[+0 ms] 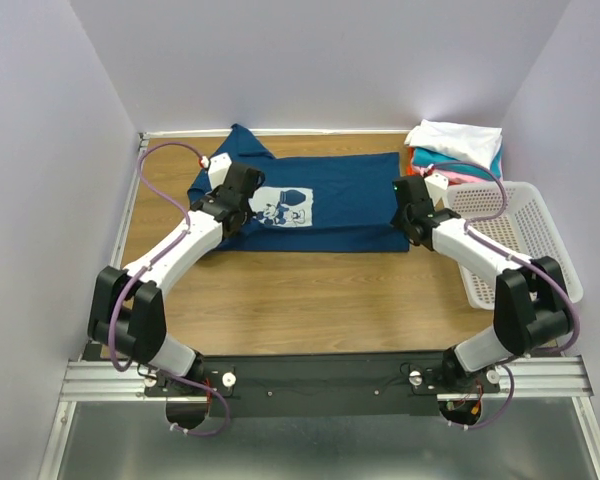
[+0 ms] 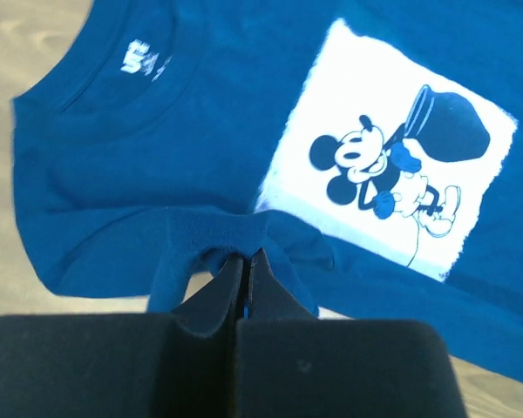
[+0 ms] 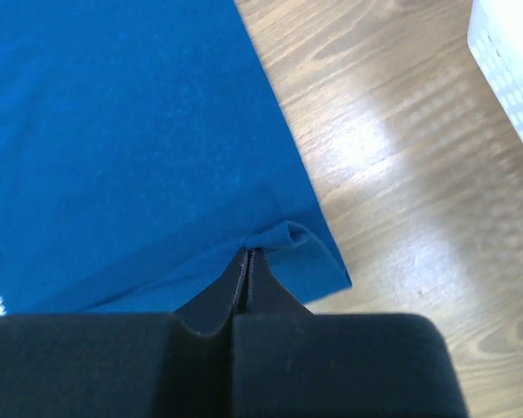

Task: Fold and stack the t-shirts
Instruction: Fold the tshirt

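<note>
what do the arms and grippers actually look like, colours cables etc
Both arms match: the left arm and right arm have white tubular links joined by chunky black joint housings. A purple cable loops loosely along each one. The left gripper and right gripper are matte black, their fingers tapering from a broad block to a thin tip.

Tee (image 1: 340, 205) left of stack (image 1: 456, 148); basket (image 1: 525, 245) before stack.

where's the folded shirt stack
Top view: the folded stack sits far right, just behind the white basket, right of the navy t-shirt.
</note>
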Robot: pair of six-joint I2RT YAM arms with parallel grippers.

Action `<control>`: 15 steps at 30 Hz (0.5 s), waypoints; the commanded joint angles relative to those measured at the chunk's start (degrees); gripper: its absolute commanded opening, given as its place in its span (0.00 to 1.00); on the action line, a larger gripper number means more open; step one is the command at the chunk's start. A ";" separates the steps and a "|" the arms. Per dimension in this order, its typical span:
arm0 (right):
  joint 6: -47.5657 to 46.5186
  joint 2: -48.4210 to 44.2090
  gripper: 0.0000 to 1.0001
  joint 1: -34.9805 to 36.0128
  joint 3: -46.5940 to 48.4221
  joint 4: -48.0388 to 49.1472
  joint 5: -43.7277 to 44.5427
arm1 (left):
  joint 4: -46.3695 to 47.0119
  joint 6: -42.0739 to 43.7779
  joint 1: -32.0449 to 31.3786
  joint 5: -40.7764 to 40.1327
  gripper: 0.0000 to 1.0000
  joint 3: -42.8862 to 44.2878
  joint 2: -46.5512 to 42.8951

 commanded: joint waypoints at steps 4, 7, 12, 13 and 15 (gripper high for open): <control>-3.42 5.62 0.01 -2.14 4.69 0.43 -2.00 | 7.45 9.51 3.33 1.66 0.00 3.74 4.65; -3.77 7.12 0.01 -2.84 6.19 0.60 -2.44 | 10.70 13.99 4.38 3.33 0.00 3.82 5.70; -4.92 9.23 0.01 -3.28 8.12 0.96 -3.76 | 11.76 19.52 4.91 7.46 0.00 5.93 9.83; -5.00 9.49 0.01 -3.46 8.30 0.96 -3.85 | 12.20 20.06 5.09 7.38 0.00 6.28 10.53; -5.27 10.64 0.01 -3.98 8.48 1.04 -4.37 | 10.88 20.76 5.79 7.29 0.00 7.51 12.20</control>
